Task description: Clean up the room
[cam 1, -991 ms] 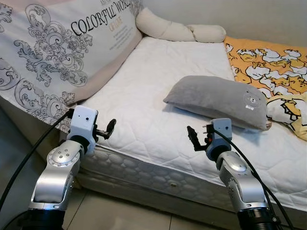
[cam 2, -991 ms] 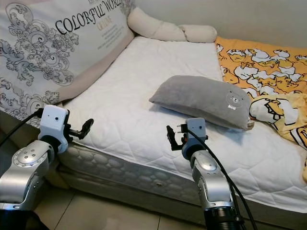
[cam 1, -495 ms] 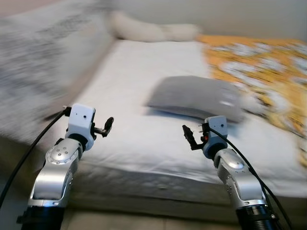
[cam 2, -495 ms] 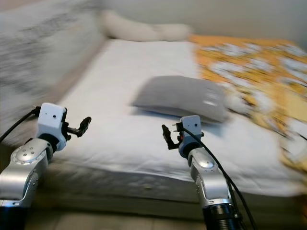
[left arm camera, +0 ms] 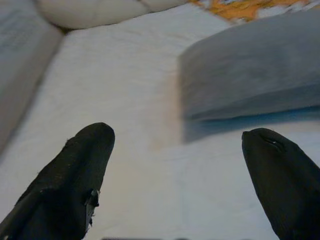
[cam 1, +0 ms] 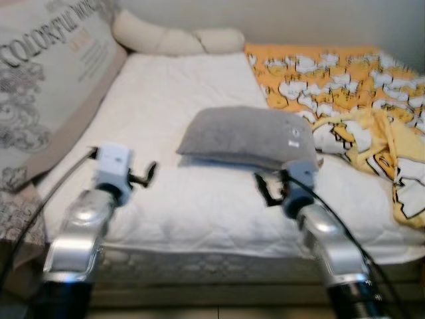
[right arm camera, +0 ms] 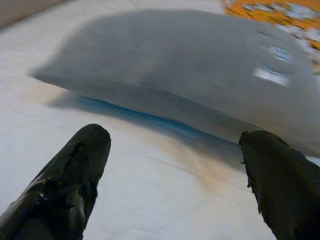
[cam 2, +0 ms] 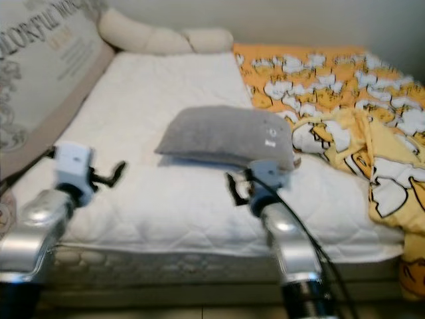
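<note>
The head views take in the whole bed [cam 1: 199, 199], a white quilted mattress running from the near edge to the far wall. The wrist views give closer detail: the left wrist view shows the near left end of the grey pillow [left arm camera: 250, 75] and the cream bolster [left arm camera: 95, 10] at the far end, while the right wrist view looks straight at the pillow's long near side with a small pale patch on its cover.

The grey pillow [cam 1: 247, 136] lies flat near the middle of the mattress, its right end touching a rumpled orange and yellow blanket [cam 1: 358, 100] printed with white cartoon figures, which covers the far right of the bed and spills toward the near right edge. The cream bolster [cam 1: 174, 38] lies along the far edge against the wall. A large printed cushion [cam 1: 46, 80] with grey scrollwork and lettering leans along the left side of the bed.

Both silver arms reach forward over the near edge of the mattress, elbows low. The left pincer [cam 1: 147, 174] hovers above bare mattress, left of the pillow and apart from it, fingers [left arm camera: 75, 185] spread wide and holding nothing. The right pincer [cam 1: 262, 189] hovers just near of the pillow's right half, fingers [right arm camera: 70, 185] likewise spread, not touching it.
</note>
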Controlling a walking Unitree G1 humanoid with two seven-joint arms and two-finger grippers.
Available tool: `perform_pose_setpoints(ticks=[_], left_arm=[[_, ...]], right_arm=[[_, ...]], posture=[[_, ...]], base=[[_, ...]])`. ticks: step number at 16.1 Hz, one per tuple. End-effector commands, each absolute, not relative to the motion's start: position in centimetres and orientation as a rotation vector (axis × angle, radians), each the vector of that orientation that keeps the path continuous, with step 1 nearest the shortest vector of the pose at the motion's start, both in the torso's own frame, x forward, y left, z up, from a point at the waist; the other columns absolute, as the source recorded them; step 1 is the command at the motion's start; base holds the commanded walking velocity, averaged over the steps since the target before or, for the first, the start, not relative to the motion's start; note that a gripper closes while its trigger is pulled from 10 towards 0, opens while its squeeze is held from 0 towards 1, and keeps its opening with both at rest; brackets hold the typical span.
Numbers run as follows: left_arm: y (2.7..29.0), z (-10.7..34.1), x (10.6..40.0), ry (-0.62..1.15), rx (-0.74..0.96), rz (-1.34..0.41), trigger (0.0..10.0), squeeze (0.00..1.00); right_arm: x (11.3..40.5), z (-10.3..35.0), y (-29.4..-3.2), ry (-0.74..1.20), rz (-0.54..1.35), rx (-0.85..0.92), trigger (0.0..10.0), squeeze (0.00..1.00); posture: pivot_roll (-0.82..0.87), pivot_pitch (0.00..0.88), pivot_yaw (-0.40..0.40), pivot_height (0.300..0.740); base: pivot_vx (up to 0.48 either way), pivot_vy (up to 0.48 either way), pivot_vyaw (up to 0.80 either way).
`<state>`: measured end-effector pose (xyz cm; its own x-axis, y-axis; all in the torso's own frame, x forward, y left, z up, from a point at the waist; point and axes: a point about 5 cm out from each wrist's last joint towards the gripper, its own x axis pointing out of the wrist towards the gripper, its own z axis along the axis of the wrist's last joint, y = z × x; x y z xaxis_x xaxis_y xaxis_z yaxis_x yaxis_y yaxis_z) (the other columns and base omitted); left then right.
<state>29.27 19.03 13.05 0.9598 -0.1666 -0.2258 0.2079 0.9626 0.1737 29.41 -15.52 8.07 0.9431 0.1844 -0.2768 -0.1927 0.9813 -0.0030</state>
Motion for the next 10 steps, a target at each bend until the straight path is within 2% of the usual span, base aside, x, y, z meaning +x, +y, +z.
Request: perform_pose_setpoints(ticks=[1,10], left_arm=[[19.58,13.43,29.32,0.202,0.211,-0.178,10.0,0.0],[19.6,13.28,29.31,0.205,0.207,-0.183,10.0,0.0]], right_arm=[[29.67,8.51,-15.13,0.261,0.198,-0.024,10.0,0.0],[29.64,8.36,-14.96,0.268,0.198,-0.024,10.0,0.0]], posture=[[0.09,0.0,0.008,0.74],[0.09,0.0,0.008,0.74]], base=[[0.292,0.0,0.0],[0.295,0.0,0.0]])
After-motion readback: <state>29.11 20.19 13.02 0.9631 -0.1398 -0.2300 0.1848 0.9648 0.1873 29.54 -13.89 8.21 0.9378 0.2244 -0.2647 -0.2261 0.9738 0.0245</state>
